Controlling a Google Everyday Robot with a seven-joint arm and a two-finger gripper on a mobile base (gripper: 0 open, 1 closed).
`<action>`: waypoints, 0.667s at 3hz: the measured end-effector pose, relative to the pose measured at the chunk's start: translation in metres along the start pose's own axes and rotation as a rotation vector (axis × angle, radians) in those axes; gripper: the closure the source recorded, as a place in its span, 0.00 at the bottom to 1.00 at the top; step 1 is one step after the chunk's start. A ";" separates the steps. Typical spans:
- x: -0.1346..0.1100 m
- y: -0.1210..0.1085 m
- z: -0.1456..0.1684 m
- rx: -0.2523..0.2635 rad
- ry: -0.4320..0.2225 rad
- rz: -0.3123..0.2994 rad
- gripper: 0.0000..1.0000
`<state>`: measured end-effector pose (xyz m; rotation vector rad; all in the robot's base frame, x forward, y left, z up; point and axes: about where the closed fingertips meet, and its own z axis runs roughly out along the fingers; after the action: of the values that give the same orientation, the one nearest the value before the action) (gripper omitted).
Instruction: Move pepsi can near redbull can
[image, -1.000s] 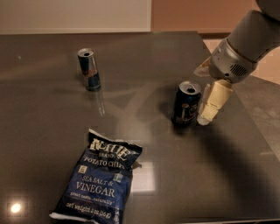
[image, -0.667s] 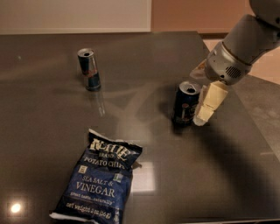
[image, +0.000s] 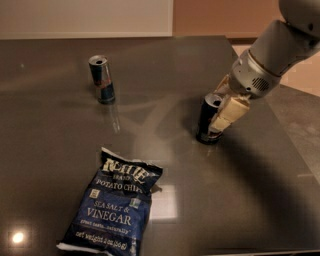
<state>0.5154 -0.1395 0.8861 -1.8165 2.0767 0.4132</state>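
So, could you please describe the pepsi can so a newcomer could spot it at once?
On the dark grey table, look at the right side, where the arm's gripper hangs beside a can. That is the pepsi can: wide and dark navy, unlike the slim blue-and-silver redbull can at the far left and the flat chip bag in front.

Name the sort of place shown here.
Probably a break-room or kitchen counter: dark glossy countertop, blue potato-chip bag, slim blue-and-silver can. The gripper is at the wider dark navy can.
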 end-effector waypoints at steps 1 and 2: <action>-0.007 -0.001 -0.002 0.001 -0.001 -0.007 0.64; -0.030 -0.012 -0.004 0.009 -0.003 -0.044 0.87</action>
<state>0.5303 -0.1162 0.9030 -1.8511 2.0294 0.3945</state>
